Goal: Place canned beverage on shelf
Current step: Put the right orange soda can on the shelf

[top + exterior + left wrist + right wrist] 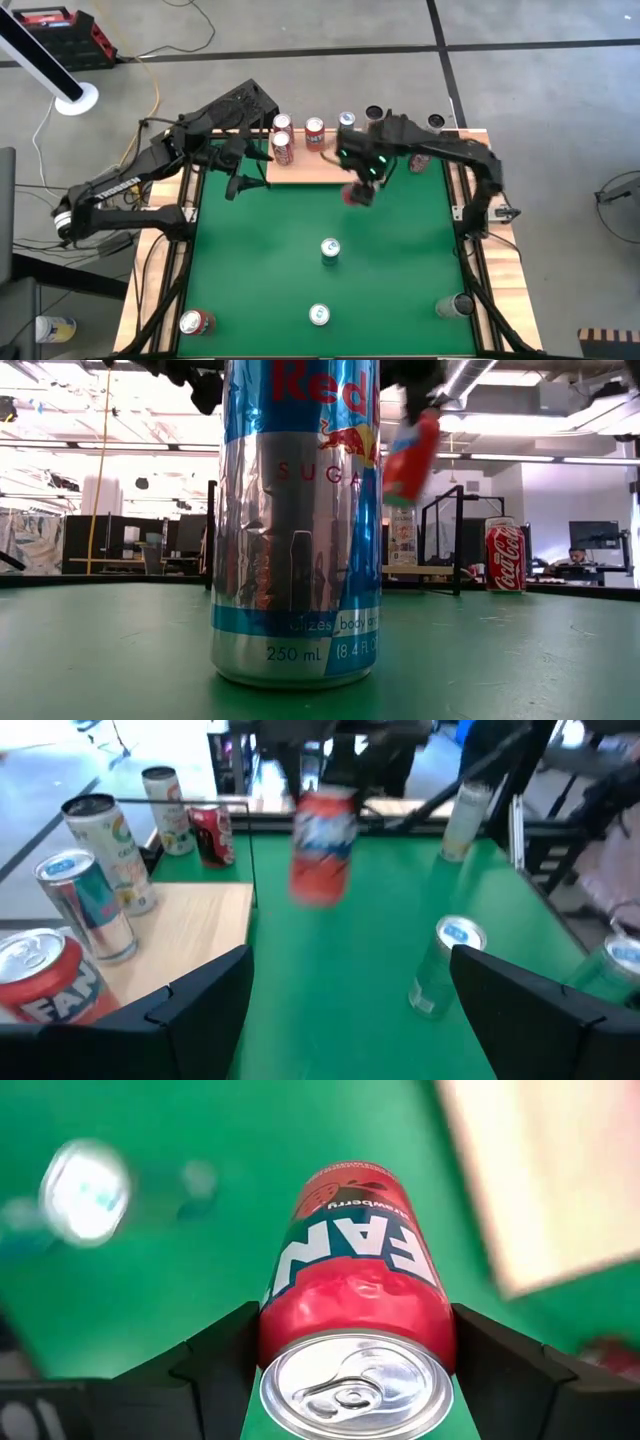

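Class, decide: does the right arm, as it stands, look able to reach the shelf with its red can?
Probably yes: the right tool holds the red can just off the shelf, with bare board nearest it.

Glossy metal red can (357, 1295), light matt wood shelf (310, 172), green matt table (300, 285).

Grey concrete floor (560, 80) with dark seams, yellow cable (155, 85), red toolbox (60, 35); bright ceiling light strips (520, 422), monitor (592, 536) at back.
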Robot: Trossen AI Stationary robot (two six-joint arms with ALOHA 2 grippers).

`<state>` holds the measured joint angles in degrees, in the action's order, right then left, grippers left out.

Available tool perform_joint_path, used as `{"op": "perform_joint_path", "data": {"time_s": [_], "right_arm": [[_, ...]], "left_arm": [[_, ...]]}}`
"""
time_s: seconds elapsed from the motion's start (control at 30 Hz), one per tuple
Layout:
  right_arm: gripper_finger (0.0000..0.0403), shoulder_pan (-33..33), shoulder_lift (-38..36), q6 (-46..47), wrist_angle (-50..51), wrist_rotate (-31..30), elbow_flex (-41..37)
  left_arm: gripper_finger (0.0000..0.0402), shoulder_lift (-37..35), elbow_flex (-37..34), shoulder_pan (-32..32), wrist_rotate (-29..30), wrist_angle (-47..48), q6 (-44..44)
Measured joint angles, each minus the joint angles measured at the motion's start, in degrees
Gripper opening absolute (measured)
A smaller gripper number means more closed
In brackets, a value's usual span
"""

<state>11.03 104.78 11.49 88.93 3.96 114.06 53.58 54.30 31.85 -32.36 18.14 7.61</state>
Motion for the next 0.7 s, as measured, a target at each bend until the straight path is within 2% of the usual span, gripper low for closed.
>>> {"op": "perform_joint_path", "data": {"time_s": [0.13,0.27,0.33,0.43,0.53,0.7], "right_arm": [[0.0307,4.9,9.5,-7.3,1.3,-1.4,10.7],[0.0307,8.5,17.5,-13.3,0.6,-1.4,21.1],[0.0307,9.8,18.0,-16.1,-1.9,-1.5,19.4],[0.0307,11.1,20.4,-19.4,1.9,-3.4,18.9],[0.0307,11.4,21.7,-22.7,1.1,-7.2,18.7],[0.0307,11.2,21.1,-25.9,1.2,-8.3,19.0]], "left_arm": [[0.0322,0.0,-3.9,2.9,-3.0,-5.5,-3.7],[0.0322,0.0,-5.1,4.4,-3.1,-4.8,-5.9],[0.0322,0.0,-5.4,4.6,-2.9,-4.8,-6.7],[0.0322,0.0,-5.5,4.5,-1.4,-4.9,-8.3],[0.0322,0.0,-5.5,4.5,1.3,-6.0,-10.5],[0.0322,0.0,-5.5,4.5,6.4,-8.0,-14.3]]}}
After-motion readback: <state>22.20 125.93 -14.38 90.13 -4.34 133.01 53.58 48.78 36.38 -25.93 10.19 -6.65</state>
